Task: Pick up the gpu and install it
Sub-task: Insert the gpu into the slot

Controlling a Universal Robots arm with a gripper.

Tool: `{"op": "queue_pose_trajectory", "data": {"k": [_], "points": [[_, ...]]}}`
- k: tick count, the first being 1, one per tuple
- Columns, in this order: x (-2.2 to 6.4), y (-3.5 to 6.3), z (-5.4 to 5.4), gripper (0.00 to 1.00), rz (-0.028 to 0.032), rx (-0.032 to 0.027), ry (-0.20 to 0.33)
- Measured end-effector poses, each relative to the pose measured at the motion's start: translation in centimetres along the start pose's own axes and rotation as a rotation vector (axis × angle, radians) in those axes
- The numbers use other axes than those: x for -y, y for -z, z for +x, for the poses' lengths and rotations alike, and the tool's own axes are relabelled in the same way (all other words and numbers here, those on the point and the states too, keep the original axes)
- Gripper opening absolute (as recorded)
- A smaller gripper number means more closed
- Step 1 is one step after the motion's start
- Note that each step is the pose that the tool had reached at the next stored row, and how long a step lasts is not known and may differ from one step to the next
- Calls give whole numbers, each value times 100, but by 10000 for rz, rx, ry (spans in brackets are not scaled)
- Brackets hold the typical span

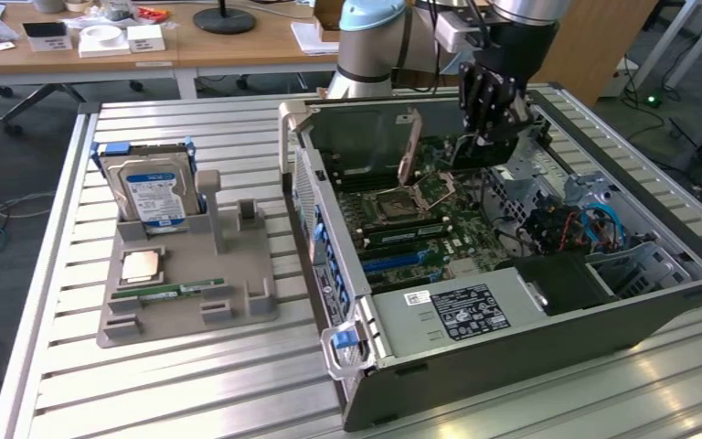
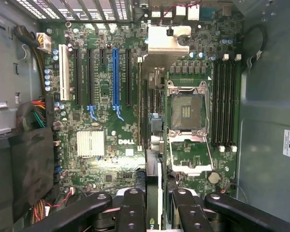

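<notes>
The black robot hand [image 1: 488, 133] was part way closed, pinching the top edge of the gpu [image 2: 152, 145], a thin flat green card. The card hung upright, edge down, inside the open grey metal computer case [image 1: 570, 357] on the slatted metal worktop [image 1: 205, 384]. It was above the green main board [image 2: 87, 169] and seemed not yet in a slot. I think the fitting step was in hand. That called for the card's bottom edge to sit straight over one long slot, such as the blue plastic slot [image 2: 116, 77].

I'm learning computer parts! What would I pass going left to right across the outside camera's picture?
hard drive → blue case handle → hand holding the gpu → blue cables
</notes>
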State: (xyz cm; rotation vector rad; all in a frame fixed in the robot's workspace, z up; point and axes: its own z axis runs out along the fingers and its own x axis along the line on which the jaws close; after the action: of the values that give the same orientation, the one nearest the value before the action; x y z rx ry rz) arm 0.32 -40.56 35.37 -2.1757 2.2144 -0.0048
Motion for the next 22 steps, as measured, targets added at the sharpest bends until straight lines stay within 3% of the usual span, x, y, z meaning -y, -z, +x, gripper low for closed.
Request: {"op": "queue_pose_trajectory", "data": {"k": [5,16,22], "points": [[-10,-17,31,26,-1,-2,5],[-58,-17,209,26,-2,-2,28],[-97,-51,222,26,-1,0,29]]}}
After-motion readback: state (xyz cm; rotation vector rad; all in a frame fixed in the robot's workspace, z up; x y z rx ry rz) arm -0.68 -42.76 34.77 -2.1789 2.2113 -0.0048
